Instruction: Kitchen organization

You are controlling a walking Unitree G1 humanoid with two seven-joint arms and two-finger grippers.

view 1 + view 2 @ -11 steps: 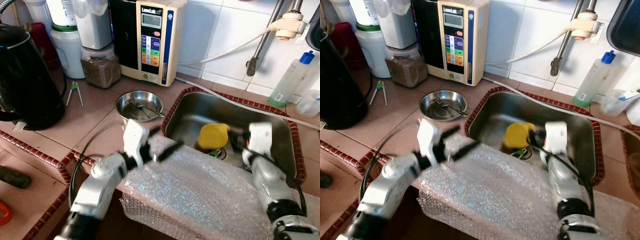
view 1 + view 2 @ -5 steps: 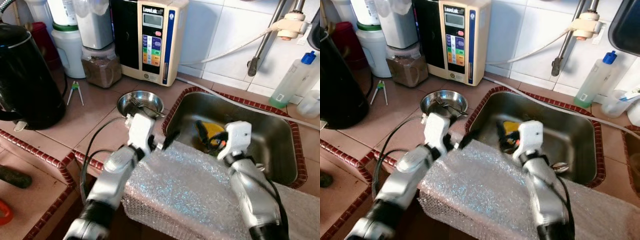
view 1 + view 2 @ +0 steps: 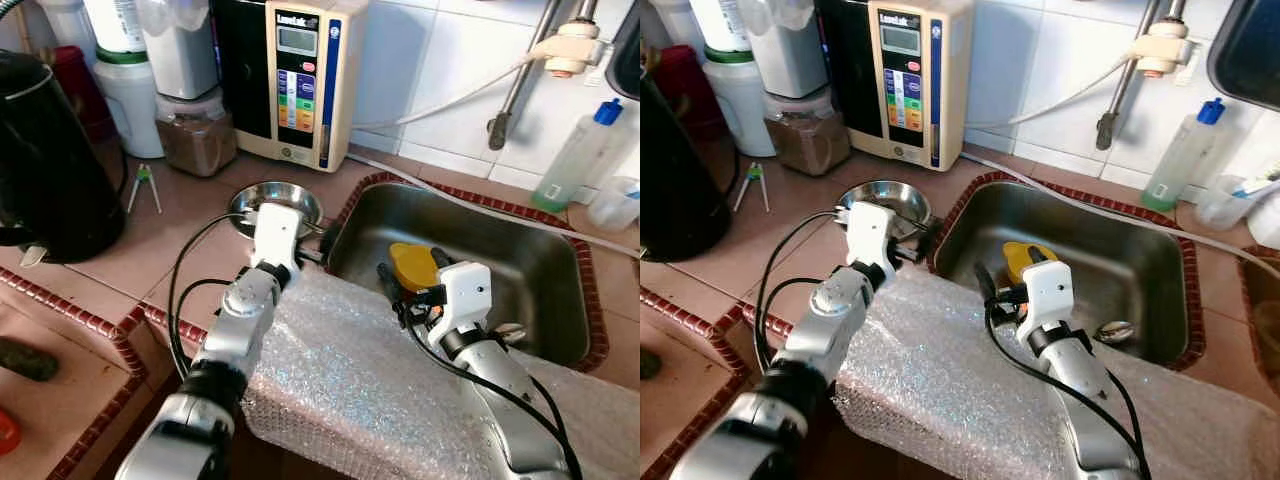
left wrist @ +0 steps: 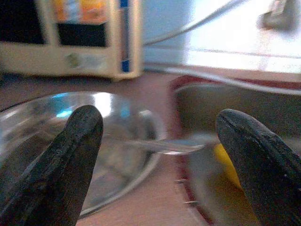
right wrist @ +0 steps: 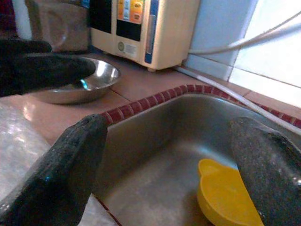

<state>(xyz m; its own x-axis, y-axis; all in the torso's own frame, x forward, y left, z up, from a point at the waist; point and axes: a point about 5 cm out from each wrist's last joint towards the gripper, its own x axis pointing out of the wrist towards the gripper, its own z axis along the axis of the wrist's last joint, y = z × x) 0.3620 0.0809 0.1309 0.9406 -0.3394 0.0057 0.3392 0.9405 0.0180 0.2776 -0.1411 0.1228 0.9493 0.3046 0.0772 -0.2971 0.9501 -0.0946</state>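
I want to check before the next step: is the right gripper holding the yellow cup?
No. The right gripper is open and empty, and the yellow cup lies apart from it on the sink bottom.

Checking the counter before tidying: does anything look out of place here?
A sheet of bubble wrap is draped over the sink's front edge, hanging past the counter. A yellow cup lies tipped inside the sink.
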